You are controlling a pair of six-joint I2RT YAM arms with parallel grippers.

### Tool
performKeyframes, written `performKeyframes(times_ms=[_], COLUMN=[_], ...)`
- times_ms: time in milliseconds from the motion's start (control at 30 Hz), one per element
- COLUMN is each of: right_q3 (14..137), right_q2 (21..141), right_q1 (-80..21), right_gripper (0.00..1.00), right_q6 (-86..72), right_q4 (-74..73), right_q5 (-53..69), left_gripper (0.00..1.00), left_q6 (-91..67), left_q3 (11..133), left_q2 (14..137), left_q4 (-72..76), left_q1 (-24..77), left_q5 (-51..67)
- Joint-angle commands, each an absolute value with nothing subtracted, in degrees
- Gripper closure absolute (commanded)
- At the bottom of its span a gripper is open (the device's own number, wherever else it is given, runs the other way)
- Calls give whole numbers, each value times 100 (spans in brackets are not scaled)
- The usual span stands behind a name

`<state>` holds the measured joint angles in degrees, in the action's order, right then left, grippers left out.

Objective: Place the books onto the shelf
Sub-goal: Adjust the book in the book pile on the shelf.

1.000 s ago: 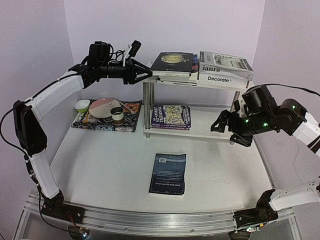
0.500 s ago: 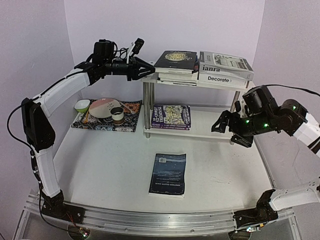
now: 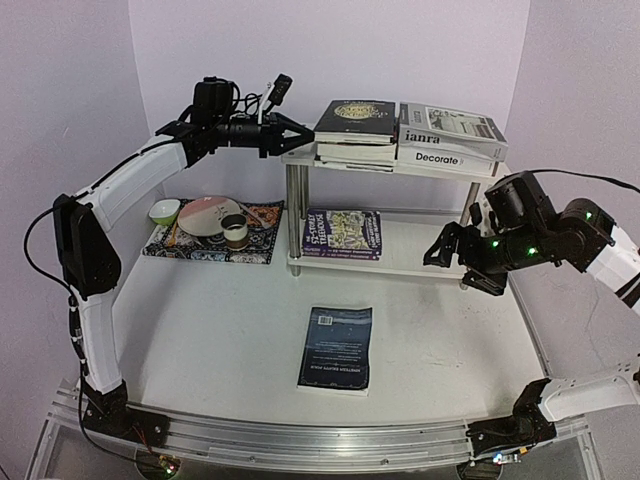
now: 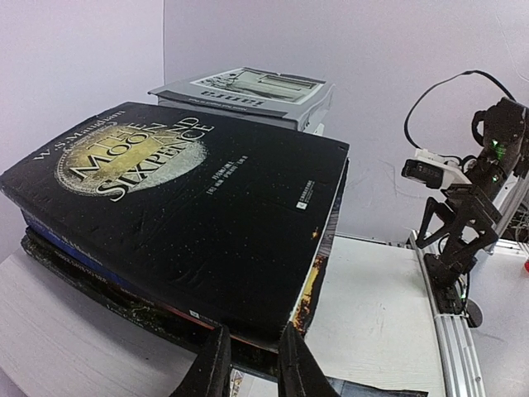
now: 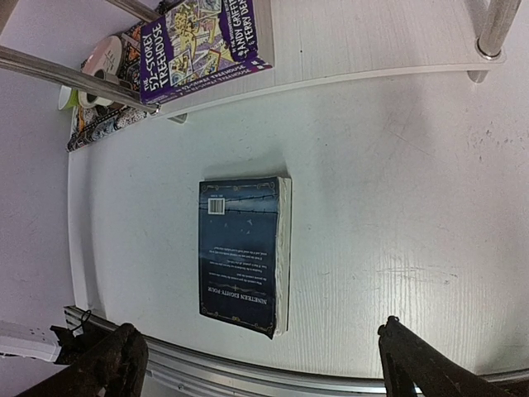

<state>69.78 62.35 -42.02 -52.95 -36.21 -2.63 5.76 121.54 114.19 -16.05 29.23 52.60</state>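
On the shelf's top board (image 3: 440, 172) a black book (image 3: 355, 120) (image 4: 190, 198) tops a small stack, beside the grey "janra" book (image 3: 450, 130) (image 4: 248, 87) lying on "Decorate" (image 3: 445, 158). My left gripper (image 3: 298, 143) (image 4: 248, 343) sits at the stack's left edge, jaws almost together with nothing between them. A purple paperback (image 3: 342, 233) (image 5: 202, 41) lies on the lower board (image 3: 420, 250). A dark blue book (image 3: 336, 347) (image 5: 240, 248) lies flat on the table. My right gripper (image 3: 462, 268) (image 5: 256, 329) hovers wide open above the table, right of that book.
A patterned placemat (image 3: 212, 245) left of the shelf carries a plate (image 3: 208, 215), a green bowl (image 3: 165, 211) and a cup (image 3: 235, 231). Chrome shelf legs (image 3: 296, 215) stand between mat and lower board. An aluminium rail (image 3: 300, 440) runs along the near table edge.
My left gripper has moved right against the top stack while its jaws narrowed, and the black book has slid right on the top board. The right arm has stayed put.
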Motion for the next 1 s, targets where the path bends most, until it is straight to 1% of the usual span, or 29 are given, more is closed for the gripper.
performKeyframes(times_ms=[0, 233, 400, 467, 500, 600, 633, 667, 833, 967], right_q3=[7042, 7021, 6994, 6992, 6988, 6970, 6963, 6961, 6953, 6771], right_q2=[6216, 6205, 6197, 6203, 6205, 6205, 6213, 6225, 6350, 6523], right_q1=[-4166, -4167, -4166, -4166, -4166, -4167, -4167, -4168, -4168, -4167], right_gripper=[2, 2, 2, 2, 2, 2, 2, 2, 2, 2], right_q6=[-5238, -5265, -5290, -5307, -5313, -5337, -5349, -5360, -5354, -5371], right_q4=[-3796, -3806, -3806, -3806, -3801, -3806, -3806, -3806, -3799, -3535], right_q5=[-365, -326, -298, -285, -274, -243, -227, -212, -146, 78], left_gripper=[81, 80, 77, 74, 70, 45, 38, 35, 25, 19], left_q6=[497, 557, 606, 611, 610, 698, 734, 744, 714, 119], left_q3=[12500, 12490, 12335, 12277, 12241, 12030, 11883, 11751, 10872, 9827], left_q2=[11381, 11378, 11280, 11236, 11203, 11002, 10905, 10788, 9988, 8994], left_q4=[-1300, -1293, -1300, -1296, -1300, -1299, -1301, -1301, -1314, -1312], left_q1=[2962, 3064, 3120, 3120, 3120, 3120, 3120, 3120, 3120, 3189], left_q5=[5600, 5703, 5674, 5653, 5635, 5363, 5186, 5039, 4422, 3860])
